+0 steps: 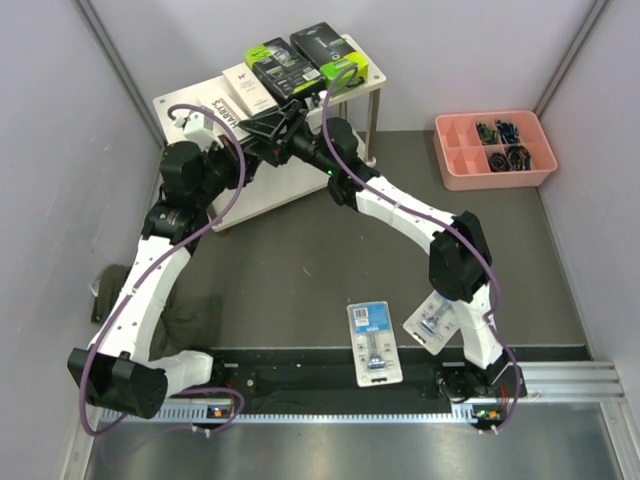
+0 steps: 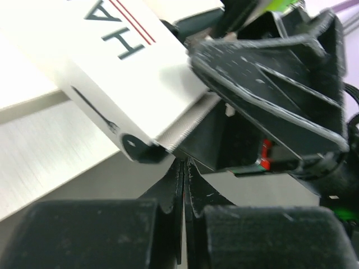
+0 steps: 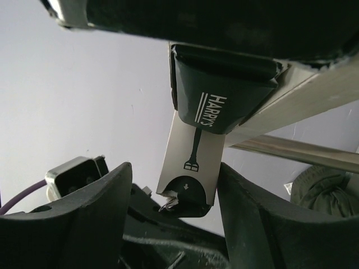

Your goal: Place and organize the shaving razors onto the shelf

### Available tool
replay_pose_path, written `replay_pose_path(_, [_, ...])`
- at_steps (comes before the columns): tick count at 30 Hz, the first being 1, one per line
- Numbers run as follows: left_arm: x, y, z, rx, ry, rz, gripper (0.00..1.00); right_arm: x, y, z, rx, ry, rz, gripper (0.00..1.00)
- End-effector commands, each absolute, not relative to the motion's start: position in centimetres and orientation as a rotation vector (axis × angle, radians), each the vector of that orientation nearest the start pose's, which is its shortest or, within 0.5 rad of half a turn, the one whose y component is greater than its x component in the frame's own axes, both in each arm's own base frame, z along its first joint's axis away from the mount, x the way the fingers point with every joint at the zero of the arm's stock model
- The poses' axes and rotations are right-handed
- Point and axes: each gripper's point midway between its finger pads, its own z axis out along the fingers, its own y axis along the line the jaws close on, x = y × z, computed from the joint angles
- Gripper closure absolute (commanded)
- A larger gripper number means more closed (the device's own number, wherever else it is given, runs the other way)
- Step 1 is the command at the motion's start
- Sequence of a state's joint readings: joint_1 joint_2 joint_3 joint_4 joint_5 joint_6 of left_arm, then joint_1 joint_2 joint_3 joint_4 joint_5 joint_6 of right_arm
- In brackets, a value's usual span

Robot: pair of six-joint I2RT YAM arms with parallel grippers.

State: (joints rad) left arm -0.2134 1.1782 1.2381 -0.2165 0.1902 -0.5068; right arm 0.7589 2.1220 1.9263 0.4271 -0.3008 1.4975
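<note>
On the top board of the shelf [image 1: 180, 102] lie two black and lime-green razor packs [image 1: 282, 65] [image 1: 330, 50] and a white Harry's box [image 1: 249, 86]. A second Harry's box [image 1: 226, 108] [image 2: 112, 73] [image 3: 193, 162] sticks out over the board's front edge. My right gripper [image 1: 287, 128] [image 3: 175, 168] is open, its fingers on either side of that box's end, the left finger well apart from it. Just below the box's corner my left gripper [image 1: 256, 158] [image 2: 184, 163] is shut with nothing in it. Two clear blister packs [image 1: 372, 342] [image 1: 432, 322] lie on the table near the arm bases.
A pink compartment tray [image 1: 455, 170] with small dark items stands at the back right. A dark green cloth [image 1: 190, 320] lies beside the left arm. A metal shelf post [image 3: 303, 151] runs close behind the right gripper. Grey walls close in the left and right sides.
</note>
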Motion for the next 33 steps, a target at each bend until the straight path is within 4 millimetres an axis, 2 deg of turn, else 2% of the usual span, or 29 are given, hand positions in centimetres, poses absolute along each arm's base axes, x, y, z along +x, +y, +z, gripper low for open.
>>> replay_pose_path(1, [38.5,-12.5,39.2,-0.123,1.667,-0.687,1.00,38.9,48.9,44.6,0.237,1.542,2.083,0.38])
replay_pose_path(8, [40.0,-11.2,39.5,-0.152,1.650,-0.727,1.00,38.6,48.5,44.7,0.238,1.538,2.088,0.38])
replay_pose_path(15, [41.1,-11.4,39.6,-0.140,1.643,-0.772,1.00,38.5,47.9,44.5,0.240,1.539,2.084,0.37])
replay_pose_path(23, [42.1,-10.4,39.5,-0.152,1.654,-0.759,1.00,37.8,47.6,44.1,0.228,1.556,2.090,0.37])
replay_pose_path(33, [41.1,-10.7,38.7,-0.109,1.672,-0.790,0.99,36.2,46.7,43.2,0.208,1.580,2.094,0.36])
